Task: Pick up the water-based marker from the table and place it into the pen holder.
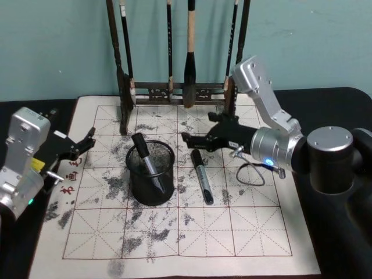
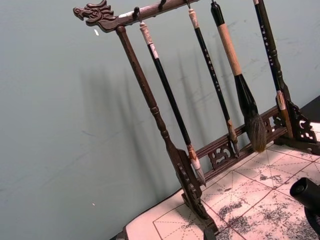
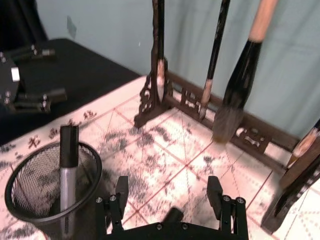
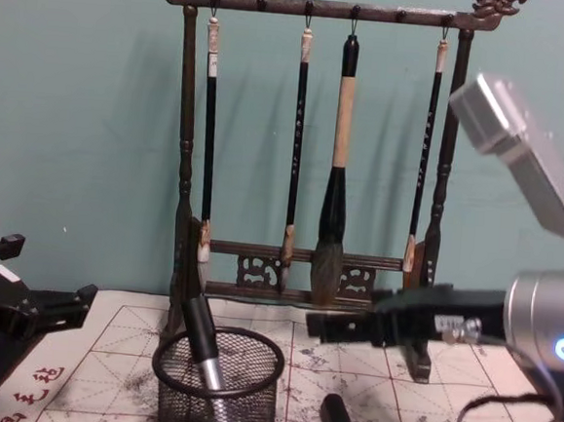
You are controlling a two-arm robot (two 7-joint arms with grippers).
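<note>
In the head view, the water-based marker (image 1: 202,177) lies flat on the practice mat (image 1: 261,232), just to the right of the pen holder (image 1: 165,189). Its long axis runs roughly away from me. My right gripper (image 1: 199,132) hovers over its far end, fingers spread and holding nothing. My left gripper (image 1: 81,145) is parked at the mat's left edge, also spread, and the holder sits between it and the marker, so the right arm is plainly the nearer one. Another marker (image 1: 145,160) leans inside the holder. My left wrist view faces the brush rack (image 2: 165,140). In the right wrist view, the marker's end (image 3: 173,215) sits between my open fingers, with the holder's rim (image 3: 98,175) close beside them. In the chest view, the right gripper (image 4: 317,323) hangs above the marker (image 4: 336,416), apart from it. I judge the move is straight down, closing across the marker's axis.
</note>
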